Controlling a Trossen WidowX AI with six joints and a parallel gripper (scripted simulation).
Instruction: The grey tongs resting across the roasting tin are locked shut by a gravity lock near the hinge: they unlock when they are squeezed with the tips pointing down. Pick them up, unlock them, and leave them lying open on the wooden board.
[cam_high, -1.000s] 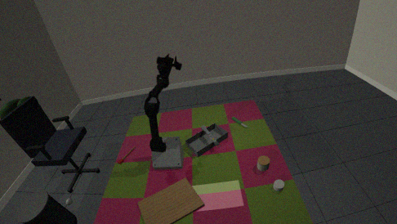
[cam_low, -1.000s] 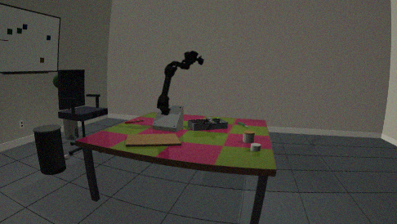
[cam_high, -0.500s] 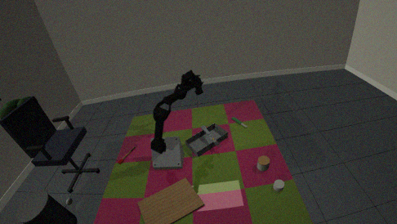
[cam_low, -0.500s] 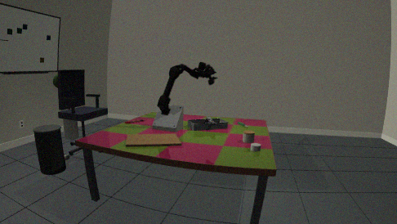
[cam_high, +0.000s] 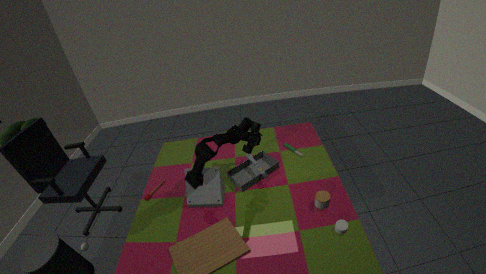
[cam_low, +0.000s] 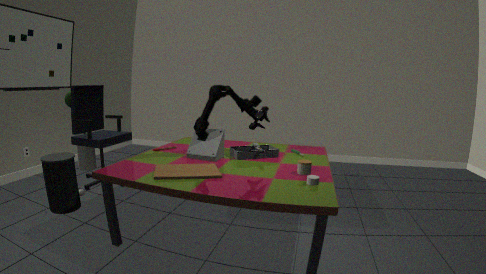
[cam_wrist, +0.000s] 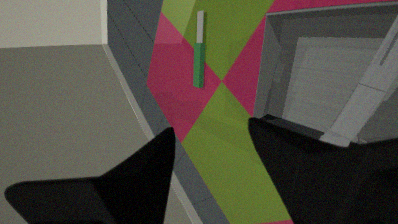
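The grey tongs (cam_high: 251, 158) (cam_wrist: 365, 90) lie across the roasting tin (cam_high: 235, 181) (cam_low: 245, 155) (cam_wrist: 270, 70). In the wrist view they run diagonally at the right, with their lower end near my right finger. Whether their arms are together is too small to tell. My gripper (cam_high: 254, 142) (cam_low: 264, 124) (cam_wrist: 211, 128) is open and empty, in the air above the tin's far side. It is tilted, and the tongs are off to the right of the gap between its fingers. The wooden board (cam_high: 210, 247) (cam_low: 187, 171) lies flat at the table's near left.
A green-handled tool (cam_high: 290, 147) (cam_wrist: 199, 65) lies beyond the tin. A can with an orange top (cam_high: 322, 201) (cam_low: 304, 168) and a small white cylinder (cam_high: 341, 227) (cam_low: 313, 180) stand at the right. A red-ended stick (cam_high: 148, 196) lies left of the arm's grey base (cam_high: 212, 192).
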